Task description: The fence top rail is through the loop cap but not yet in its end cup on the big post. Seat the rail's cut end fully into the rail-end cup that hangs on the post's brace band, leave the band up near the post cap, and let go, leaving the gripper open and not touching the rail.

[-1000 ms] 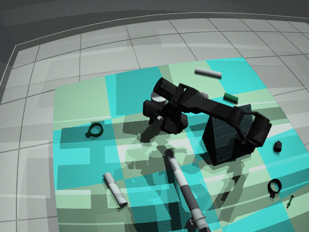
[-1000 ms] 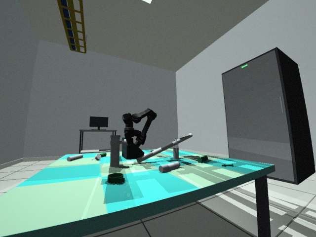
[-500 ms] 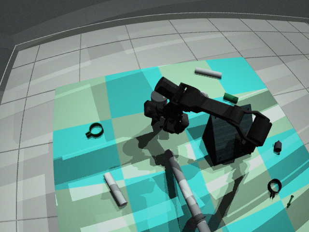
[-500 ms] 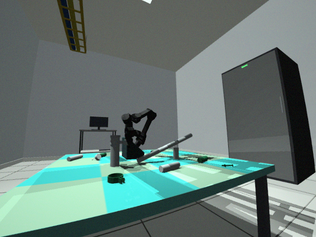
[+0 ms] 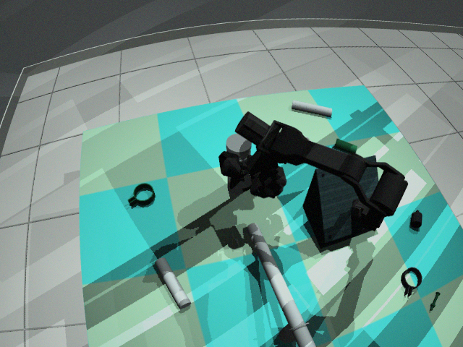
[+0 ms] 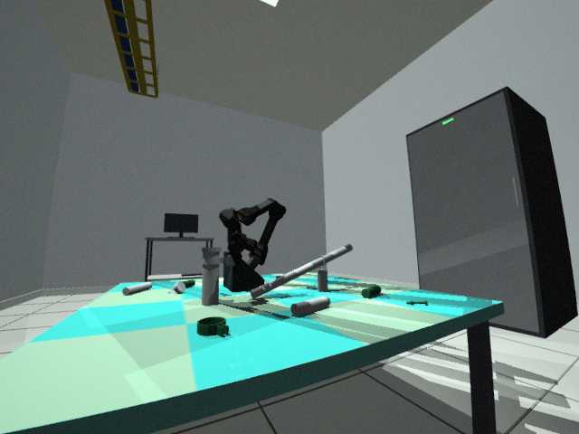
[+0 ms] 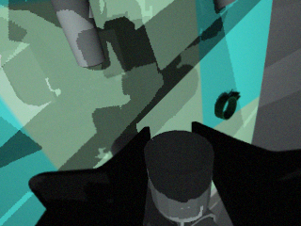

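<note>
The big grey post (image 5: 238, 143) (image 6: 210, 287) stands upright, with its brace band (image 6: 211, 258) up near the cap. My gripper (image 5: 244, 181) (image 7: 170, 128) is shut on the rail-end cup (image 7: 179, 162), with one finger on each side of it. The cup's mouth faces the wrist camera and no rail is in it. The long grey rail (image 5: 276, 282) (image 6: 298, 271) (image 7: 77, 33) slopes through the loop cap on the small post (image 6: 322, 281). Its lower end is down near the table, apart from the cup and my gripper. The arm partly hides the cup in the top view.
A loose green band (image 5: 149, 202) (image 6: 213, 328) lies in front of the post. A short pipe (image 5: 173, 283) (image 6: 310, 306) lies beside the rail and another pipe (image 5: 311, 108) (image 6: 137, 287) farther off. A green cylinder (image 5: 345, 146) lies by the arm base. A bolt (image 5: 434, 301) (image 6: 417, 302) lies near a dark band.
</note>
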Tool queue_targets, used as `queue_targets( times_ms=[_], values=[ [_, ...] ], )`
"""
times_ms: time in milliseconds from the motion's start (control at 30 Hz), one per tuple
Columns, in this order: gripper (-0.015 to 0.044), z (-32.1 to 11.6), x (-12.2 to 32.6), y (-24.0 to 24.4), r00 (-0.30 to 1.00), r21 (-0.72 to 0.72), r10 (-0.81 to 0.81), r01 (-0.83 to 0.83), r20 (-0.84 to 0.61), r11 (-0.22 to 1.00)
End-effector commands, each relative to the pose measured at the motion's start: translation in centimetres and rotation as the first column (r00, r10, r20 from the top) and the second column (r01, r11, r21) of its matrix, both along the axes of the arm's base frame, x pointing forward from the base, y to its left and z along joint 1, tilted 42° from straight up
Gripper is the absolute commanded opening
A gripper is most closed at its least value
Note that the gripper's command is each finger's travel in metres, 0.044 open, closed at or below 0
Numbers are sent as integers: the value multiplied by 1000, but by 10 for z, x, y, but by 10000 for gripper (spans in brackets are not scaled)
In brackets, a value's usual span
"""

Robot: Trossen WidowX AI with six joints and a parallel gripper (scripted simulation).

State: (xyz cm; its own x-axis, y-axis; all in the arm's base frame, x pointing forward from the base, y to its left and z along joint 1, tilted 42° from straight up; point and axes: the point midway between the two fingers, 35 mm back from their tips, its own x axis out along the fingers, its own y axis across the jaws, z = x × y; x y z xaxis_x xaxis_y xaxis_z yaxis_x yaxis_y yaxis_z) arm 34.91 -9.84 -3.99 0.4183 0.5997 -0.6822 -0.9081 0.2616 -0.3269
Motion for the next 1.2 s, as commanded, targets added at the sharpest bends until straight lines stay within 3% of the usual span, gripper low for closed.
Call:
queue_targets(
  times_ms=[0,633,1167],
  values=[
    [0,0,-3,-1,1000,1,17,-17,14,1000],
    [0,-1,-14,-3,990,6,107,-108,92,994],
    [0,0,-11,-1,993,8,92,-93,80,996]
  ],
)
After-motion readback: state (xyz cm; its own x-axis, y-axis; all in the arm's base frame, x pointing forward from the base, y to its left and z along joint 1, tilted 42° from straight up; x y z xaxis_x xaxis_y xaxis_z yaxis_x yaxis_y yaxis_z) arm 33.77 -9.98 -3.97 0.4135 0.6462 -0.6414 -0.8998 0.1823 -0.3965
